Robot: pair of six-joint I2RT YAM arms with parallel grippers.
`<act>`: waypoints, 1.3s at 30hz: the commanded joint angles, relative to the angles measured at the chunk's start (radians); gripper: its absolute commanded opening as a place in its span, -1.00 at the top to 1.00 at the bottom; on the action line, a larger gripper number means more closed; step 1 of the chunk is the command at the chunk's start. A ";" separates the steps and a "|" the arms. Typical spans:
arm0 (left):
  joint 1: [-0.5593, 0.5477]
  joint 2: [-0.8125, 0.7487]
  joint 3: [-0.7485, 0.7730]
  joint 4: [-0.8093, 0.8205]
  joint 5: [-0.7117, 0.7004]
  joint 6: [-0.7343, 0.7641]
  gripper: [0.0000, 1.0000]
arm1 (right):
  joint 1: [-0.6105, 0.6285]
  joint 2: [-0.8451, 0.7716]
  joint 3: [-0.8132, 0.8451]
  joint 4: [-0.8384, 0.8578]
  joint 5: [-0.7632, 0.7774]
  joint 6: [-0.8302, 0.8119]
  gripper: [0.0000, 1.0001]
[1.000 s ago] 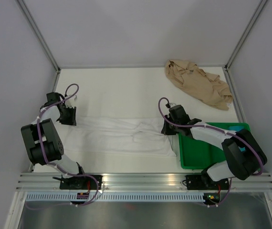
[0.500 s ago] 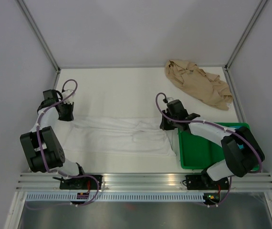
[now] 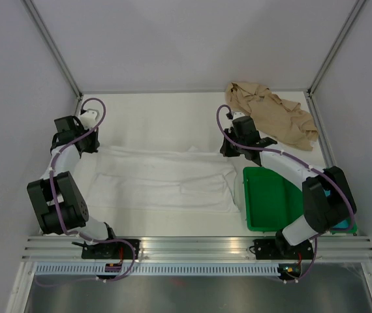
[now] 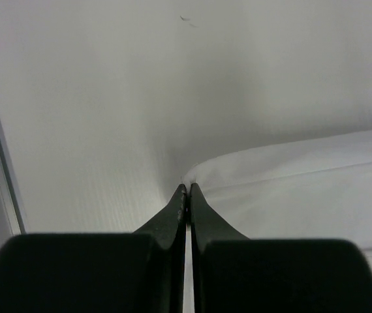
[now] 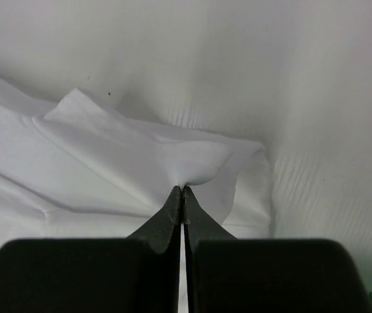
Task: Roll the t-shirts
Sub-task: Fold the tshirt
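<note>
The bench (image 3: 160, 114) carries the white t-shirt (image 3: 160, 179), spread flat in the middle between the two arms. The tan t-shirt (image 3: 271, 117) lies crumpled at the far right corner, and the green tray (image 3: 271, 199) stands just beside the white one's right edge. The left hand (image 4: 187, 189) is clenched on the far left corner of the white t-shirt and the right hand (image 5: 182, 190) on its far right corner, each pinching a small fold. I judge that this grip on both corners is to stretch the cloth smooth and straight before any rolling.
</note>
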 commanded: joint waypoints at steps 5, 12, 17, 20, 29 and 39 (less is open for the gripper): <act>0.067 -0.115 -0.177 0.101 0.086 0.067 0.95 | 0.019 -0.090 -0.166 0.032 -0.040 0.060 0.99; 0.098 -0.175 -0.296 0.084 0.125 0.125 0.95 | 0.042 -0.134 -0.239 0.058 -0.037 0.094 0.99; 0.127 -0.184 -0.315 0.066 0.140 0.141 0.95 | 0.058 -0.140 -0.275 0.072 -0.034 0.111 0.99; 0.153 -0.189 -0.315 -0.003 0.172 0.177 0.85 | 0.074 -0.137 -0.299 0.104 -0.035 0.131 0.99; 0.249 -0.278 -0.235 -0.192 0.418 0.264 0.12 | 0.083 -0.140 -0.321 0.127 -0.037 0.134 0.99; -0.015 -0.186 -0.169 -0.075 0.053 0.101 0.02 | 0.083 -0.133 -0.325 0.138 -0.044 0.122 0.99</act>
